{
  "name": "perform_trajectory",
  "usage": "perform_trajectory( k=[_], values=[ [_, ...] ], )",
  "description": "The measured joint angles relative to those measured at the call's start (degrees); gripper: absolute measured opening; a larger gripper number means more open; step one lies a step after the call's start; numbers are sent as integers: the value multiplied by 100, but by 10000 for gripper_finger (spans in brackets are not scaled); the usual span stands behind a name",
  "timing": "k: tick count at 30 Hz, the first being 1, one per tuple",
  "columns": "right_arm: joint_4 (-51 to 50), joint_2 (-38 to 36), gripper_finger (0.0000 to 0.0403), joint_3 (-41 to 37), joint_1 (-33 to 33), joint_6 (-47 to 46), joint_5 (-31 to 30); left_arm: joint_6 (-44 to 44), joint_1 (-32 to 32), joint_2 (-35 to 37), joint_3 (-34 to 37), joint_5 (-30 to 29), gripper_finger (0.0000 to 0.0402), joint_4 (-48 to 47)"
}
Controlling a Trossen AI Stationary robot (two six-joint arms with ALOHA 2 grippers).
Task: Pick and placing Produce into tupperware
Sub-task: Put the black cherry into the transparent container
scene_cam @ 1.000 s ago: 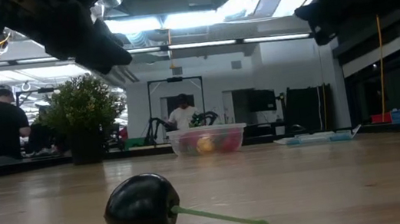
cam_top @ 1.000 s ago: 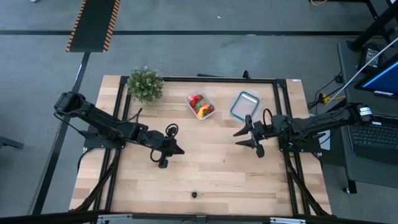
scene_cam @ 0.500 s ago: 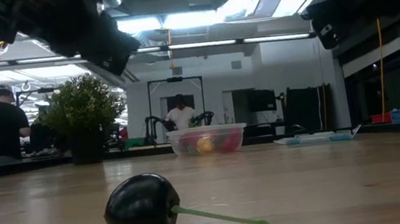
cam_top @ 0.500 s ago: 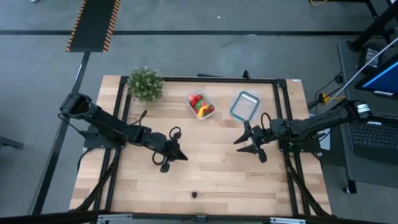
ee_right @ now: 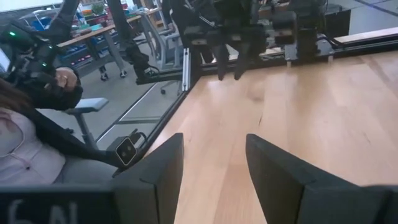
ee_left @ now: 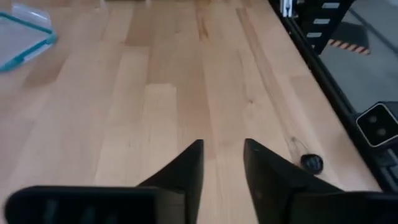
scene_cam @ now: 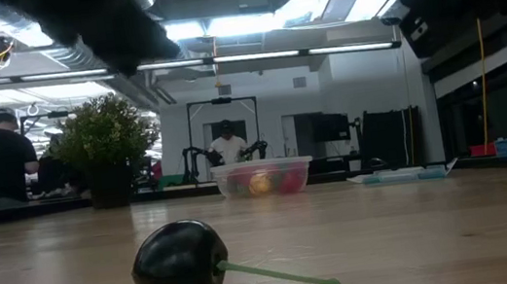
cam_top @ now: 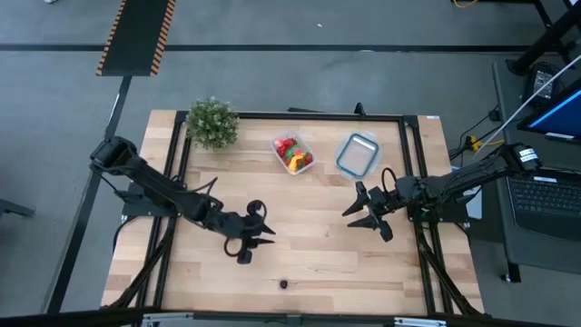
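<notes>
Dark cherry (scene_cam: 180, 266), large only low-view

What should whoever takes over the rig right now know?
Left gripper: open, empty, above bare wood near the table's middle.
Right gripper: open, empty, just in front of the blue-rimmed container.
Tupperware: at the back, beside the potted plant, already holding red and yellow produce.
Left: one dark cherry near the front edge, untouched; the left gripper is closer.

produce (cam_top: 293, 153) in tupperware (cam_top: 305, 143) — too small to distinguish, left arm blurred
</notes>
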State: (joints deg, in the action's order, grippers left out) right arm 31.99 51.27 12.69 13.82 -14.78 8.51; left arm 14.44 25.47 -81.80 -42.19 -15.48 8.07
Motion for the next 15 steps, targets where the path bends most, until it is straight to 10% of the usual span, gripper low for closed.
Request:
perform_trajectory(
  k=[15],
  values=[
    [2, 0, 174, 2, 1, -11, 1, -150, 442, -1020, -1782, -448, 174, -2160]
  ],
)
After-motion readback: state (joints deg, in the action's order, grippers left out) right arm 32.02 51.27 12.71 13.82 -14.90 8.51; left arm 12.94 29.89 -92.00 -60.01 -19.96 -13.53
